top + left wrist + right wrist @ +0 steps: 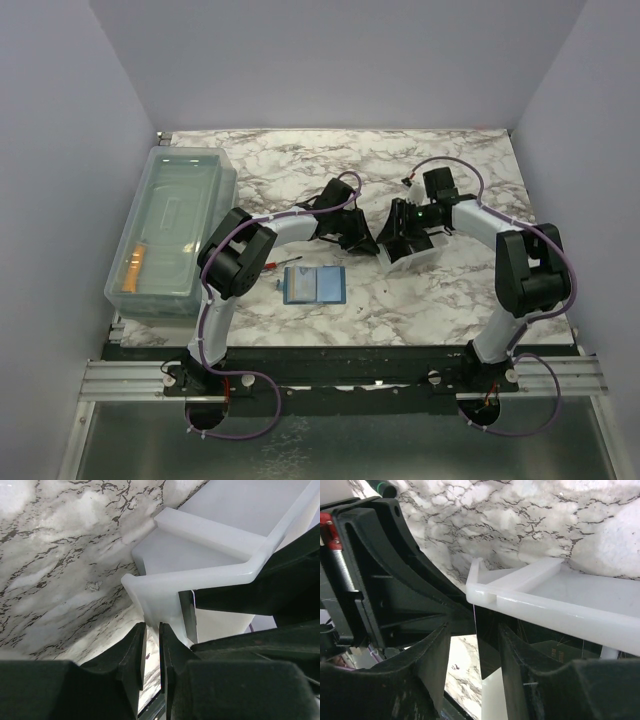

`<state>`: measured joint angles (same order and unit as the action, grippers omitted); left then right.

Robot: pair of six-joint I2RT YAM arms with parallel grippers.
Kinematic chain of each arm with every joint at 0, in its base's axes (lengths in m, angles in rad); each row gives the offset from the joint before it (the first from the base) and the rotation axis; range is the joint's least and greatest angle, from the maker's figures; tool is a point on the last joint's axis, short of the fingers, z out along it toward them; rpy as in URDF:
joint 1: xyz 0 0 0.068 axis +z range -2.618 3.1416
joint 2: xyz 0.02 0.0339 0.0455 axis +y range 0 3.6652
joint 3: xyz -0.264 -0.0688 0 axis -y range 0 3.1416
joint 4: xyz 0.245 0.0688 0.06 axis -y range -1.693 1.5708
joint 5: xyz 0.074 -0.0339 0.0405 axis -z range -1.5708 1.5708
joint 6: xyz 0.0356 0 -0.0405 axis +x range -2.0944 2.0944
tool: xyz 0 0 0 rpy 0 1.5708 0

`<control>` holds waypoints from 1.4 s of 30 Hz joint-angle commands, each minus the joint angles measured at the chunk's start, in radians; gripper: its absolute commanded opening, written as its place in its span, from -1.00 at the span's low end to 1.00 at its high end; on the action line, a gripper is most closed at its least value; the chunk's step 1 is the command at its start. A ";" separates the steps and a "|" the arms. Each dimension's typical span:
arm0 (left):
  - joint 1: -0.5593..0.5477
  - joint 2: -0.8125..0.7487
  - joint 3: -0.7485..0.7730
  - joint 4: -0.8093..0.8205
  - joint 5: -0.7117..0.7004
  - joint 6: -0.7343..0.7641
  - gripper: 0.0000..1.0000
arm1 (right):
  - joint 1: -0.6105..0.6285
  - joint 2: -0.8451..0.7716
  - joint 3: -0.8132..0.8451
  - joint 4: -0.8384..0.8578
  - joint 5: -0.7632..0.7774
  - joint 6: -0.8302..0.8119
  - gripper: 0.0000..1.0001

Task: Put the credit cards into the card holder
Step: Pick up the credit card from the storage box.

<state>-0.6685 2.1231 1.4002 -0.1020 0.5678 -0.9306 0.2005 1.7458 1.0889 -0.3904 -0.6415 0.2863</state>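
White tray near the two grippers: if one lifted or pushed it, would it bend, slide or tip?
The white tray looks like thick moulded plastic with a raised rim, so it is probably stiff. It is shallow and low, so likely light and hard to tip. On the smooth marble table, a push would probably slide it.

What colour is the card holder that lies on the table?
The card holder is teal-blue. It shows best in the top external view.

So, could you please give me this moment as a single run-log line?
left pincer: nearly closed at white tray corner, grip unclear | right pincer: open, at tray corner | wallet: lying open, untouched
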 commanded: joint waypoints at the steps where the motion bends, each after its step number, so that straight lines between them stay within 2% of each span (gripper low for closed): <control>1: 0.000 0.018 0.006 -0.005 0.005 0.021 -0.58 | 0.016 0.025 0.006 -0.014 0.066 -0.018 -0.10; 6: 0.000 0.019 0.007 -0.005 0.006 0.020 -0.58 | 0.023 0.026 0.023 -0.044 0.137 -0.031 -0.36; 14: 0.000 0.005 0.026 -0.016 0.004 0.025 -0.60 | 0.025 -0.019 0.039 -0.074 0.194 -0.035 -0.97; 19: 0.001 -0.026 0.051 -0.062 -0.020 0.020 -0.53 | 0.025 -0.045 0.096 -0.127 0.303 -0.023 -0.99; 24: 0.005 -0.061 0.069 -0.093 0.035 -0.016 -0.22 | 0.025 -0.091 0.197 -0.208 0.420 -0.048 -0.99; 29: 0.027 -0.180 0.037 -0.126 0.041 0.063 0.11 | 0.025 -0.132 0.233 -0.225 0.472 -0.067 -0.99; 32: 0.069 -0.246 0.016 -0.169 0.077 0.103 0.19 | 0.024 -0.153 0.237 -0.241 0.494 -0.054 -0.99; 36: 0.130 -0.398 -0.095 -0.252 0.046 0.207 0.29 | 0.027 -0.223 0.193 -0.188 0.416 -0.011 -0.99; 42: 0.242 -0.596 -0.260 -0.464 -0.131 0.300 0.36 | 0.054 -0.292 0.092 -0.055 0.168 0.136 -0.99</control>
<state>-0.4812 1.6196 1.2312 -0.3679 0.5667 -0.7372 0.2272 1.4948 1.2434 -0.5526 -0.2878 0.3088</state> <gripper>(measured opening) 0.672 0.005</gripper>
